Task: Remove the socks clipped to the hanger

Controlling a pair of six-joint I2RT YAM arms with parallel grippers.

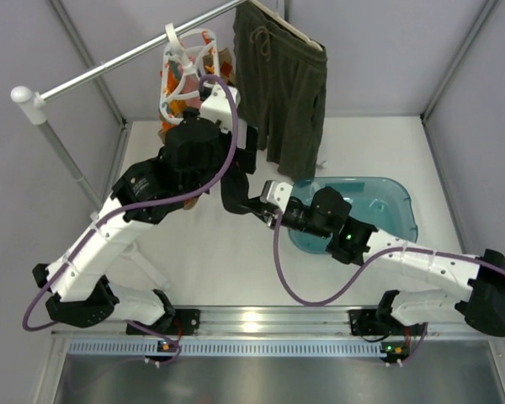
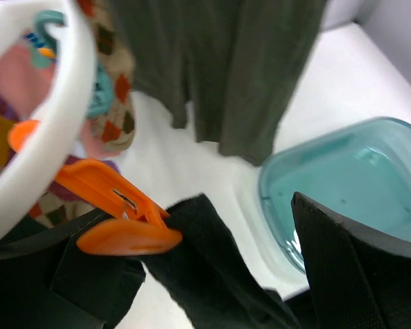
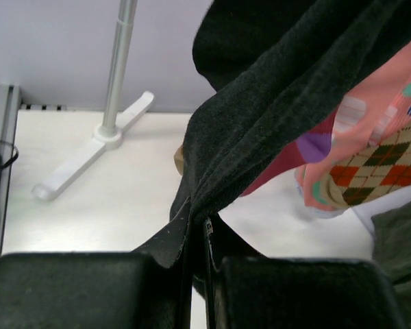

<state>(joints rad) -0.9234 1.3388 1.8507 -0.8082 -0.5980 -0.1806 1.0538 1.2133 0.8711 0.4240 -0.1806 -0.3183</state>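
Note:
The white ring hanger [image 1: 185,71] hangs from the rail with patterned socks below it; its rim [image 2: 61,130] fills the left of the left wrist view. An orange peg [image 2: 116,216] on it is clipped on a black sock [image 2: 205,264]. My left gripper [image 2: 195,219] is open, its fingers [image 2: 349,267] wide apart on either side of the peg and sock. My right gripper [image 3: 205,253] is shut on the lower end of the black sock [image 3: 274,103], holding it slack. The pink and diamond-pattern socks [image 3: 377,157] hang behind it.
Olive shorts [image 1: 282,84] hang on a slim hanger right of the ring hanger. A teal bin [image 1: 387,202] sits on the table at right, also in the left wrist view [image 2: 370,178]. The rail's upright pole [image 3: 116,68] and foot stand at the left.

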